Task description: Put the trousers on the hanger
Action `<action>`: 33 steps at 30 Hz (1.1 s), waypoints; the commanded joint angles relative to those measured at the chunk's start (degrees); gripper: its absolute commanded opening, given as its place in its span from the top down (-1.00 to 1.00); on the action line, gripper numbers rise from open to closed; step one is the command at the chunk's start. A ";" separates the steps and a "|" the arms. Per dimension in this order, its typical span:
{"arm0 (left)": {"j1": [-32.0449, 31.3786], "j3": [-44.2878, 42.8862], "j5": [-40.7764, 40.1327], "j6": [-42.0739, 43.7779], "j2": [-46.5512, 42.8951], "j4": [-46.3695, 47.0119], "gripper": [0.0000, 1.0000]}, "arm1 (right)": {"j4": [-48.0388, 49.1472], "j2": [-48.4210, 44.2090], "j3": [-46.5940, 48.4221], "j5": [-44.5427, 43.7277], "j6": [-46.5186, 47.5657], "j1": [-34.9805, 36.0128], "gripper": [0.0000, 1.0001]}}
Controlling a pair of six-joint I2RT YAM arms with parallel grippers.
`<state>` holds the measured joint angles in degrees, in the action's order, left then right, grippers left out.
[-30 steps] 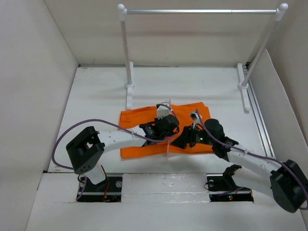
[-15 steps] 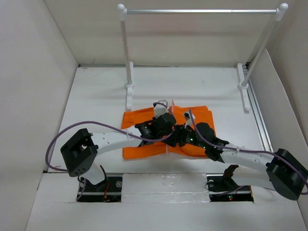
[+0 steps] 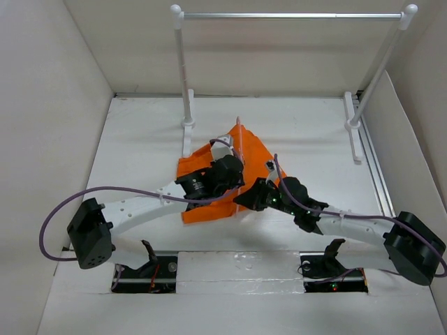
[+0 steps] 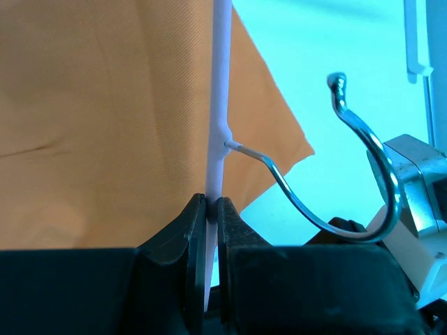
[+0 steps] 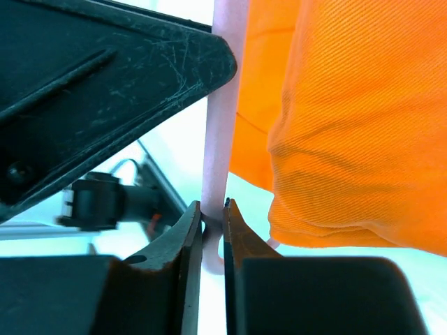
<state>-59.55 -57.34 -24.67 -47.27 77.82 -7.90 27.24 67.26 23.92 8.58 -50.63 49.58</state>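
Station: white table (image 3: 140, 139) inside pale walls, both arms reaching in from the near edge.

Task item, garment: bright orange cloth trousers (image 3: 199, 167), at mid-table, a little left of centre. The cloth rises to a ridge along a thin bar and falls away on either side. Its left corner lies just beside the foot of the rail's left post. In the left wrist view the trousers (image 4: 105, 105) fill the space left of the bar and show behind it on the right. In the right wrist view the trousers (image 5: 349, 125) hang in a folded bunch right of the bar.

Task item, support: thin pale-pink triangular clothes hanger (image 3: 238, 129), running from the ridge's far tip down towards the near edge. Most of its outline is hidden under cloth. The left wrist view shows the hanger (image 4: 222, 84) with its wire hook curving out to the right, clear of the cloth.

Left tool: left gripper (image 3: 227, 171) sits against the ridge. Up close, the left gripper (image 4: 213, 209) has its jaws pinched onto the hanger just below the hook's root.

Right tool: right gripper (image 3: 255, 197) is at the ridge's near end. Up close, the right gripper (image 5: 213, 216) has its jaws clamped on the hanger (image 5: 225, 105), beside the cloth.

Fixture: white-posted metal rail (image 3: 290, 15) along the far edge, well apart from the hanger's hook.
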 commanded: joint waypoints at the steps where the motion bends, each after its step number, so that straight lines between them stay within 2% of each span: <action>1: -0.13 -6.37 2.96 -0.72 -4.43 3.51 1.00 | 10.29 -2.92 5.43 -1.81 -0.61 1.13 1.00; 4: -0.13 -8.66 1.82 0.68 -5.31 2.98 1.00 | 8.27 -5.73 7.97 -2.42 -0.78 1.13 1.00; 9: 3.03 -14.72 5.41 2.87 -4.08 -0.10 1.00 | 2.48 -10.56 12.37 -4.80 -0.61 1.13 1.00; 12: 4.26 -16.22 7.78 3.75 -4.61 0.60 0.70 | -3.74 -13.11 16.41 -6.11 0.97 1.13 1.00; 14: 4.79 -18.40 9.89 4.98 -4.78 0.78 0.33 | -6.84 -14.43 18.69 -7.08 1.23 0.52 1.00; 15: 4.79 -19.29 10.16 4.99 -4.70 0.87 0.33 | -7.03 -14.88 19.05 -7.26 1.24 0.52 1.00; 16: 4.79 -20.52 10.77 6.21 -4.61 0.70 0.22 | -6.77 -15.23 19.23 -7.35 1.06 0.52 1.00; 19: 4.79 -26.40 12.44 8.85 -3.03 -0.27 0.06 | -5.53 -15.76 19.93 -6.21 -0.08 -1.59 1.00; 26: 4.79 -36.60 15.79 13.68 -1.18 -0.54 -0.18 | -9.49 -15.50 26.34 -3.58 -1.66 -6.68 1.00; 33: 4.79 -39.51 14.39 16.59 -2.67 -1.94 -0.19 | -5.11 -13.66 30.30 0.82 -3.94 -14.59 1.00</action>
<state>-54.89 -94.52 -10.07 -33.65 76.36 -9.93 6.07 54.61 47.77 6.61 -54.83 37.28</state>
